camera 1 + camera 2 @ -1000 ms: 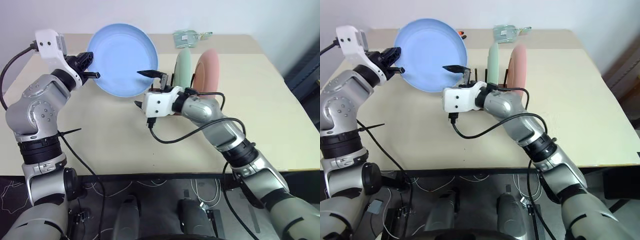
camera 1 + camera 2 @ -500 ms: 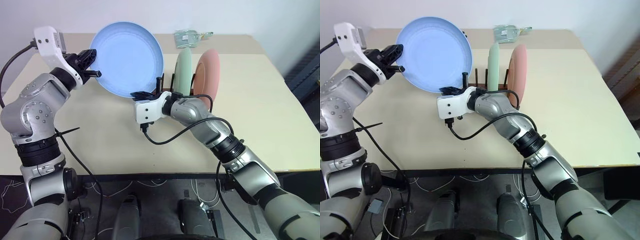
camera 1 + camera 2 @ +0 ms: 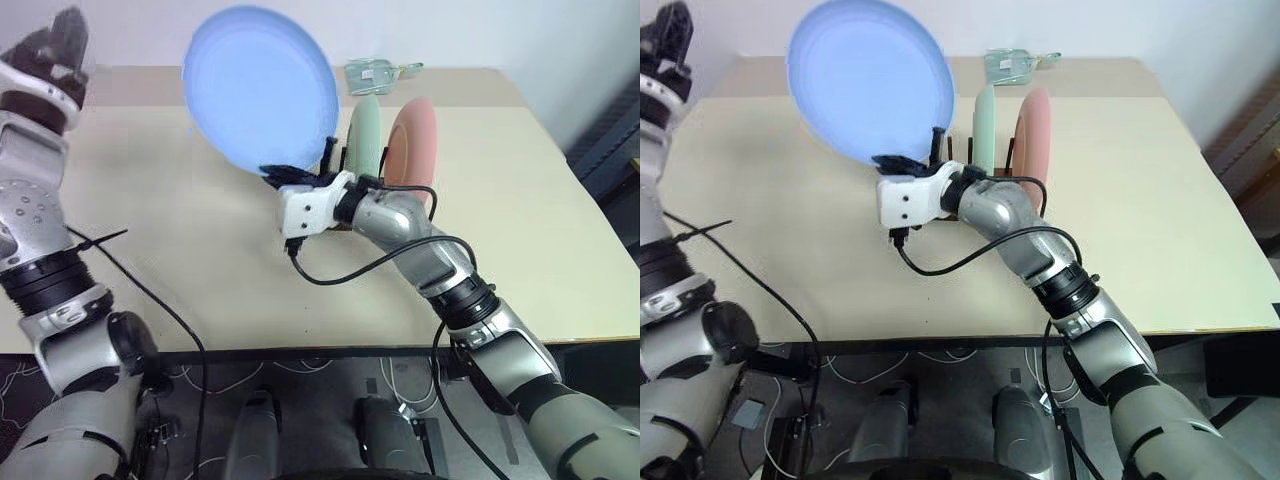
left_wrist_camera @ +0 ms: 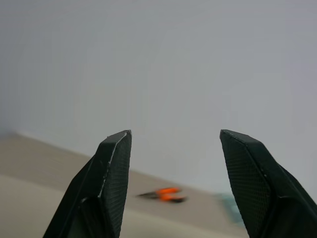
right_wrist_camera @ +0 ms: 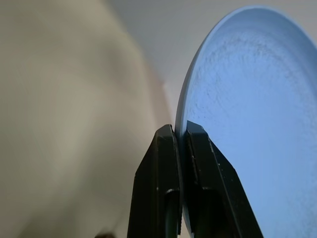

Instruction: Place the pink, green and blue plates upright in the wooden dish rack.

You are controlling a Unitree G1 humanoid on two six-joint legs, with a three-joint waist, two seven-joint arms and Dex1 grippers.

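Right wrist view first: we find the right gripper (image 5: 179, 136) clamped on the lower rim of the blue plate (image 5: 247, 124), one black finger on each face of it. From the head views we confirm the grip: the right gripper (image 3: 290, 176) sits at centre frame and carries the blue plate (image 3: 262, 88) raised above the table (image 3: 200, 260), its face tilted toward the camera, occupying the upper centre-left of the frame.

Left wrist view shows the left gripper (image 4: 173, 148) with its two fingers standing wide apart and nothing between them; a small orange object (image 4: 166, 194) lies blurred on the table beyond. In the left eye view we place the left gripper (image 3: 55, 40) in the upper left corner, well apart from the blue plate.

Just right of the right gripper we note the wooden dish rack (image 3: 340, 165), mostly hidden, at upper centre. The green plate (image 3: 364, 138) stands upright in it, edge-on, with the pink plate (image 3: 414, 145) upright just to its right. Behind them, near the far table edge, we see a pale green item (image 3: 375, 73) that we cannot identify.
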